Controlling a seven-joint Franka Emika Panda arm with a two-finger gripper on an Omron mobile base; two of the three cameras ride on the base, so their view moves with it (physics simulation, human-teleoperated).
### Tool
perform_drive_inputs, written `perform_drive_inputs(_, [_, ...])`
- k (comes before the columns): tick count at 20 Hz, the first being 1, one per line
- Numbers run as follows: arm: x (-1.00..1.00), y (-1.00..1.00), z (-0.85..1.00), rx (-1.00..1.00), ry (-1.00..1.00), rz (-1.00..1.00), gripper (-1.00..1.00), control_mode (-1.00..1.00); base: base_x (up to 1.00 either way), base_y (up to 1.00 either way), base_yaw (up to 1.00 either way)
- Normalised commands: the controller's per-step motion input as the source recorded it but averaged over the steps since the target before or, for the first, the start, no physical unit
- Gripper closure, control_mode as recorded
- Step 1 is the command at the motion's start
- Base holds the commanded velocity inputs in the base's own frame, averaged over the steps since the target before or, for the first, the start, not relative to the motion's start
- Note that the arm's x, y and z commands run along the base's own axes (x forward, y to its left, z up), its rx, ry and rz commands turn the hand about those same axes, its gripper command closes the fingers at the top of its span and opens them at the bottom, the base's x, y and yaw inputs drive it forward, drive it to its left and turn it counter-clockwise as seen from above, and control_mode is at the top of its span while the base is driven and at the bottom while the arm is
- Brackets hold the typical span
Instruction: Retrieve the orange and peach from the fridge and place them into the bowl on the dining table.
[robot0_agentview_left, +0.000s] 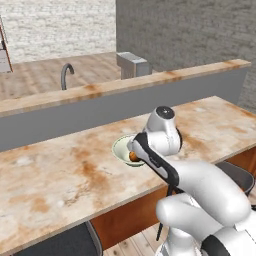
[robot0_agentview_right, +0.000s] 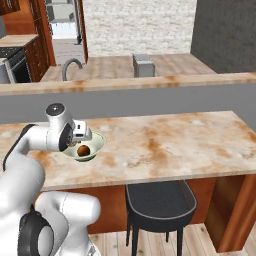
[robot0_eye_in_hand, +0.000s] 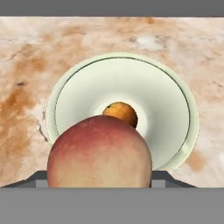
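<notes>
My gripper (robot0_agentview_right: 79, 137) is shut on the peach (robot0_eye_in_hand: 99, 153), a ball blushed reddish-pink and yellow that hides the fingertips in the hand view. It hangs just above the pale greenish-white bowl (robot0_eye_in_hand: 188, 113), over the bowl's near side. The orange (robot0_eye_in_hand: 121, 113) lies at the bottom of the bowl (robot0_agentview_right: 96, 144), and it also shows as the orange (robot0_agentview_left: 133, 156) beside my wrist. The bowl (robot0_agentview_left: 119, 148) stands on the dining table (robot0_agentview_right: 165, 145) well back from its front edge. Far back at the top left stands what looks like the fridge (robot0_agentview_right: 62, 20).
A dark stool (robot0_agentview_right: 160, 202) is tucked under the table's front edge, and another stool (robot0_agentview_left: 65, 242) is at the lower left. Behind the table rises the higher grey-fronted ledge (robot0_agentview_right: 150, 82), with a faucet (robot0_agentview_right: 70, 66) and a grey box (robot0_agentview_right: 144, 65) beyond it.
</notes>
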Motion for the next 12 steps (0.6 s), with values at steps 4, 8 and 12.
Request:
perform_drive_inputs(4, [0.38,0.00,-0.17,0.00,0.00,-0.01,1.00,-1.00,0.00,0.00,0.00])
perform_drive_inputs(8, [0.39,0.00,-0.18,0.00,0.00,-0.01,1.00,-1.00,0.00,0.00,0.00])
perform_drive_inputs(12, [0.33,0.00,-0.20,0.00,0.00,0.00,1.00,-1.00,0.00,0.00,0.00])
